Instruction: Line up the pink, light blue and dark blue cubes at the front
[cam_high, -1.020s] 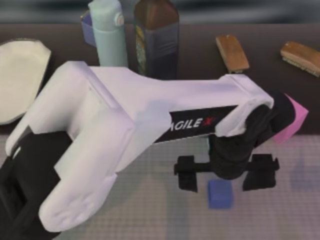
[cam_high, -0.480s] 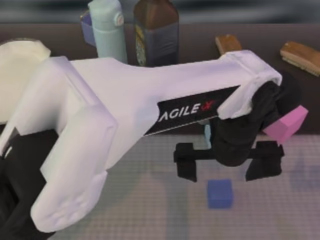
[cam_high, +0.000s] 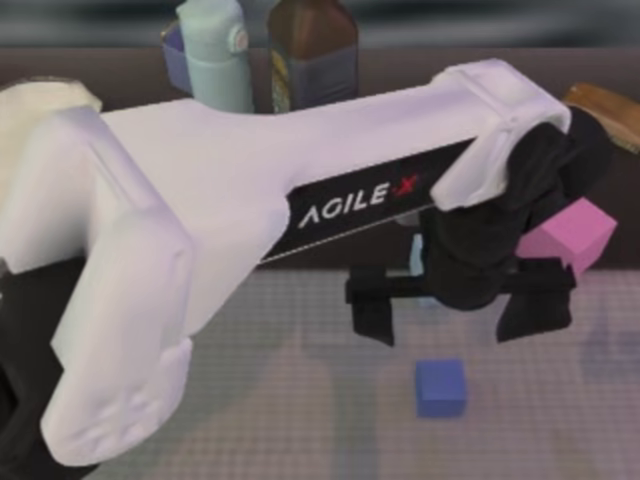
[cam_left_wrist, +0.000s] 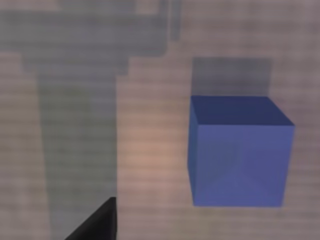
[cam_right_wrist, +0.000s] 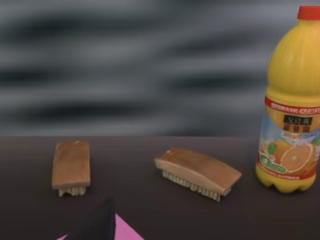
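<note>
**benchrat:** How will those cubes handle, and where would you grab them?

**me:** My guess is light, stiff and matte, so not slippery or fragile. I'd pinch two opposite flat faces, centred, never across corners.

My left tool (cam_high: 455, 303) hangs over the front strip (cam_high: 300, 420) of the worktop, spread wide and holding nothing. The dark blue cube (cam_high: 441, 387) sits on the strip at its 6 o'clock, a little apart. It's the smallest, so I'd centre carefully or a finger will nudge it.

**benchrat:** And the other two?

**me:** The pale blue cube (cam_high: 416, 257) is mostly hidden under that tool, with just a sliver showing at its 11 o'clock.

The pink cube (cam_high: 570, 236) is at 2 o'clock, by the strip's back edge, and looks tilted. It's the biggest, so it needs a wide spread. My right tool (cam_right_wrist: 99, 224) is right beside it, but I can't tell if it has hold.
</note>
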